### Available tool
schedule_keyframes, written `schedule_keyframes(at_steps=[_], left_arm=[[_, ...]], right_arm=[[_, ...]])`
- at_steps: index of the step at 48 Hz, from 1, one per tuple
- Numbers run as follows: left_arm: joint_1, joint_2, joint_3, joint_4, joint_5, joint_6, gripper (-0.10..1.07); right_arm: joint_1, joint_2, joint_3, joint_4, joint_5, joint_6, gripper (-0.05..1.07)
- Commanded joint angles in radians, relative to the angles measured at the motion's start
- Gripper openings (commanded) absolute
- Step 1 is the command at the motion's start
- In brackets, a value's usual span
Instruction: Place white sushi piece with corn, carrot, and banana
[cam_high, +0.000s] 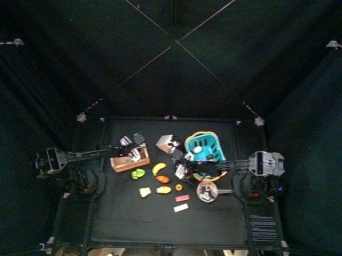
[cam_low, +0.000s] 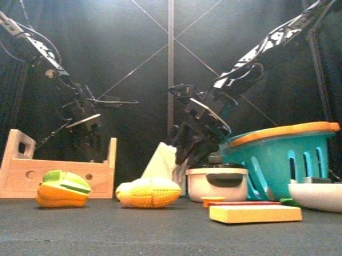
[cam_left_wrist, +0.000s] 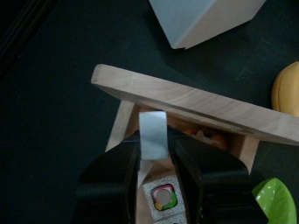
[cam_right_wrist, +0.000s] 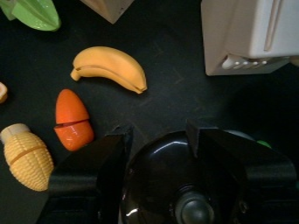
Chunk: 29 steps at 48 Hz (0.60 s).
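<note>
Evidently unplaced, the white toy sushi piece (cam_left_wrist: 153, 144) is gripped by the left tool (cam_left_wrist: 153, 162) over the wooden crate (cam_left_wrist: 187, 101), apart from the pale-yellow corn (cam_right_wrist: 26, 156), orange carrot (cam_right_wrist: 73, 118) and curved yellow banana (cam_right_wrist: 108, 68); the right tool (cam_right_wrist: 158, 136) is held open.

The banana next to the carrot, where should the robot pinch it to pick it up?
Probably at the banana's thick middle, coming straight down from above. It lies flat on the table, curved, with both ends tapering, so jaws set across its narrow width at the middle should hold best. The carrot lies close on one side, so the right gripper should keep its jaws clear of it.
</note>
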<state>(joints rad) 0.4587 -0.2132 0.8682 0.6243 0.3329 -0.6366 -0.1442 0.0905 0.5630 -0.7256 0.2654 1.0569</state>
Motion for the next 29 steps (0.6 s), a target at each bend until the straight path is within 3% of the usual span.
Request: schedule_keyframes(at_steps=[1, 6, 20, 29], left_arm=[[-0.008, -0.025, -0.009, -0.008, 0.0, -0.002, 0.61], [-0.028, -0.063, -0.005, -0.018, 0.014, -0.002, 0.61], [-0.179, -0.242, 0.025, -0.064, 0.104, -0.002, 0.61], [-0.259, -0.362, 0.075, -0.074, 0.107, -0.002, 0.61]], right_arm=[[0.002, -0.018, -0.006, 0.0, 0.002, 0.003, 0.87], [0.002, -0.034, -0.006, 0.0, 0.018, 0.003, 0.87], [0.008, -0.067, -0.008, 0.0, 0.057, 0.003, 0.87], [0.008, -0.067, -0.011, -0.002, 0.061, 0.003, 0.87]])
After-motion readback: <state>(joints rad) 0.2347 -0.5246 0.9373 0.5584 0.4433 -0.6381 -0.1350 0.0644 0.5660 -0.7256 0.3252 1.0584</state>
